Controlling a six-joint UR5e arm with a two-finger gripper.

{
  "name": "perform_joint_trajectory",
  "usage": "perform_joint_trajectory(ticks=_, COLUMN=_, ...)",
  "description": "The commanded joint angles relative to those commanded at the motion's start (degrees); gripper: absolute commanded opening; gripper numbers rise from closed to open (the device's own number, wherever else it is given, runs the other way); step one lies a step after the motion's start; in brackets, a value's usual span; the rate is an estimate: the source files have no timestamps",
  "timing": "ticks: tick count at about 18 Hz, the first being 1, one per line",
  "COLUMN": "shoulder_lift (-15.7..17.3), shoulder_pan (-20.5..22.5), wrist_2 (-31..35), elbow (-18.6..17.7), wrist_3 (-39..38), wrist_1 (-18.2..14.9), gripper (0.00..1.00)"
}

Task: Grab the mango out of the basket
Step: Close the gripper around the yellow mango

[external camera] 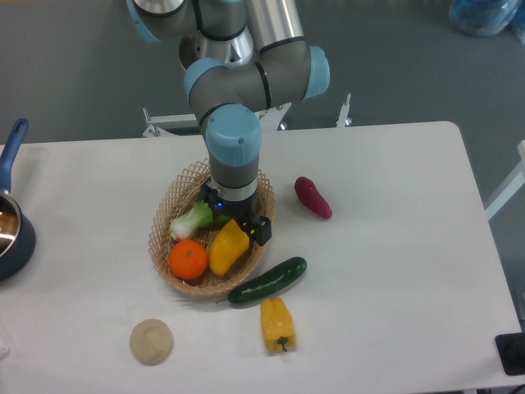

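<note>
The mango [227, 249] is a smooth yellow-orange oblong fruit lying tilted in the oval tan wicker basket [161, 226], between a round orange [189, 259] and the basket's right rim. My gripper [238, 225] points straight down over the basket, at the mango's upper end. One black finger [262, 231] shows just to the right of the mango, with a small gap between them. The other finger shows at the left of the wrist. The jaws look spread apart, around the mango's top. The mango rests in the basket.
A green-and-white bok choy [194, 219] lies in the basket too. On the table are a dark cucumber [267, 281], a yellow bell pepper [277, 324], a purple sweet potato [313, 198] and a beige round lump [152, 341]. A blue pot [11, 232] is at the left edge.
</note>
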Motion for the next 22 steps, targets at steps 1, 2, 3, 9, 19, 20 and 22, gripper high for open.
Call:
perform_joint_trajectory(ticks=1, shoulder_lift=-0.27, shoulder_pan=0.0, wrist_2=0.0, elbow=0.0, wrist_3=0.0, wrist_1=0.0, gripper=1.0)
perform_joint_trajectory(ticks=2, shoulder_lift=-0.7, shoulder_pan=0.0, wrist_2=0.0, elbow=0.0, wrist_3=0.0, wrist_1=0.0, gripper=1.0)
perform_joint_trajectory(ticks=3, shoulder_lift=-1.06, shoulder_pan=0.0, wrist_2=0.0, elbow=0.09, wrist_3=0.0, wrist_1=0.09, gripper=1.0)
perform_joint_trajectory(ticks=9, shoulder_lift=-2.29, shoulder_pan=-0.09, wrist_2=0.0, elbow=0.18, wrist_3=0.0, wrist_1=0.09, gripper=1.0)
perform_joint_trajectory(ticks=19, shoulder_lift=-3.52, shoulder_pan=-0.09, wrist_2=0.0, elbow=0.7, wrist_3=-0.09, wrist_1=0.18, gripper=1.0)
perform_joint_trajectory(ticks=20, shoulder_lift=-3.61, shoulder_pan=-0.09, wrist_2=0.0, elbow=0.62, wrist_3=0.0, wrist_1=0.18, gripper=1.0)
perform_joint_trajectory(ticks=22, shoulder_lift=-3.78, shoulder_pan=-0.09, wrist_2=0.0, elbow=0.62, wrist_3=-0.09, wrist_1=0.18, gripper=1.0)
